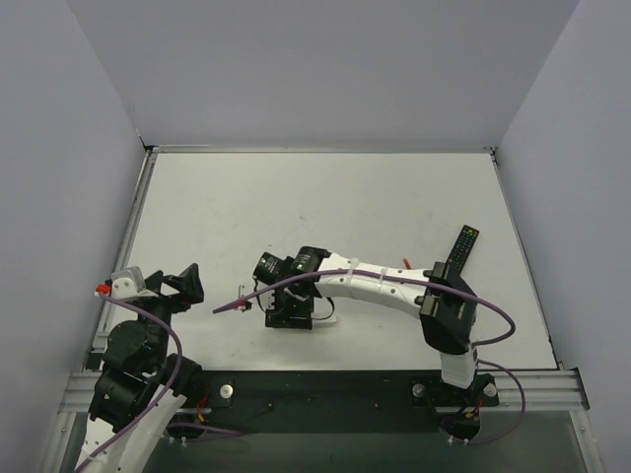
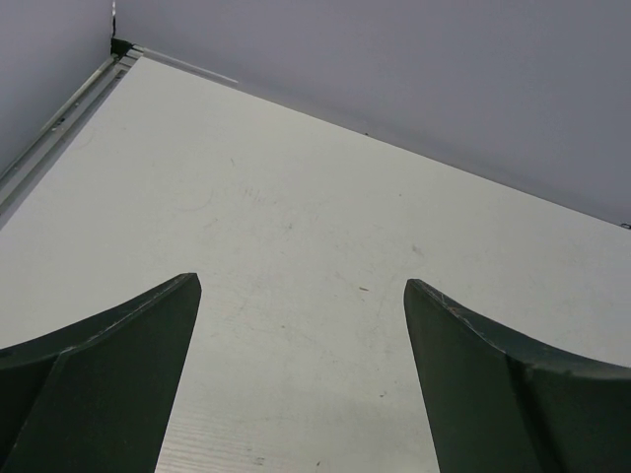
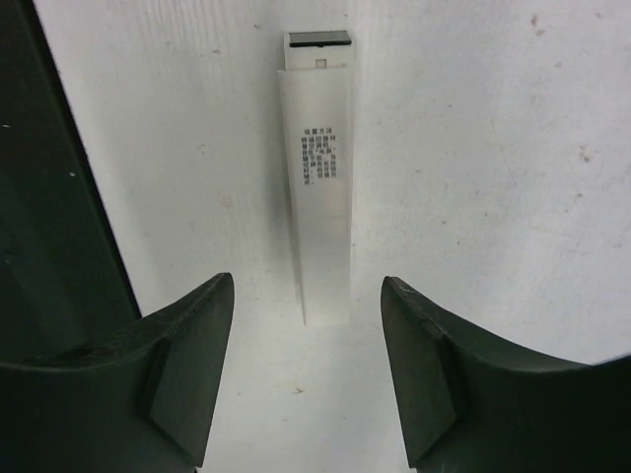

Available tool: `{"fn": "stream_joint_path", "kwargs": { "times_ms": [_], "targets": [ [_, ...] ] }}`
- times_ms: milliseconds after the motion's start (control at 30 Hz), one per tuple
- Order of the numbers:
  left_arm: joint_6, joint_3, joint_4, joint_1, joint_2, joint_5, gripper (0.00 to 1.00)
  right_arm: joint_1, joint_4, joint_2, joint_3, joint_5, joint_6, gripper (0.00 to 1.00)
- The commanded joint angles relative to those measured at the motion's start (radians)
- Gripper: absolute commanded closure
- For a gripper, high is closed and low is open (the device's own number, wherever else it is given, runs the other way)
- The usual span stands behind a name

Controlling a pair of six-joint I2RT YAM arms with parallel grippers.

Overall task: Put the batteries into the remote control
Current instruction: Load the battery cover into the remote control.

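- The remote (image 3: 320, 197) lies flat on the table (image 3: 473, 148), with a dark patch (image 3: 317, 39) at its far end.
- Its print is too small to read.
- The right gripper (image 3: 306, 281) is spread, one finger on each side of the remote's near end, not touching it.
- From above, this gripper hides part of the remote.
- The left gripper (image 2: 301, 281) is spread wide over the table, well apart.

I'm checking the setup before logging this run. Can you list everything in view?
white remote: one, white with a dark patch at its far end, flat on the table between the fingers of the right gripper, not touched.
black remote: one, black with coloured buttons, right side of the table.
batteries: none that I can make out.
walls: three, pale grey, around the table.
left gripper: one, dark, open, near-left edge.
right gripper: one, dark, open, straddling the white remote.
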Motion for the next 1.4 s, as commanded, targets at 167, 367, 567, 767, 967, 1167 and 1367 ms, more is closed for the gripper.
{"fn": "stream_joint_path", "kwargs": {
  "times_ms": [167,367,567,767,967,1167,1367],
  "targets": [
    [-0.15,-0.007,-0.006,0.009,0.075,0.161,0.05,-0.148,0.102,-0.333,-0.214,-0.109,0.372,0.43],
    [-0.271,-0.022,0.012,0.009,0.294,0.429,0.05,-0.246,0.262,-0.505,-0.449,-0.057,0.741,0.44],
    [-0.368,-0.084,0.109,0.003,0.484,0.616,0.05,-0.295,0.392,-0.574,-0.635,-0.034,0.993,0.5],
    [-0.394,-0.154,0.186,-0.037,0.653,0.684,0.11,-0.309,0.54,-0.579,-0.739,-0.037,1.096,0.56],
    [-0.396,-0.164,0.238,-0.167,0.765,0.627,0.2,-0.323,0.599,-0.536,-0.761,-0.063,1.131,0.61],
    [-0.411,-0.162,0.288,-0.228,0.856,0.597,0.27,-0.331,0.613,-0.513,-0.784,-0.055,1.157,0.67],
    [-0.414,-0.168,0.31,-0.237,0.868,0.587,0.3,-0.338,0.616,-0.497,-0.798,-0.065,1.17,0.69]
  ]
}}
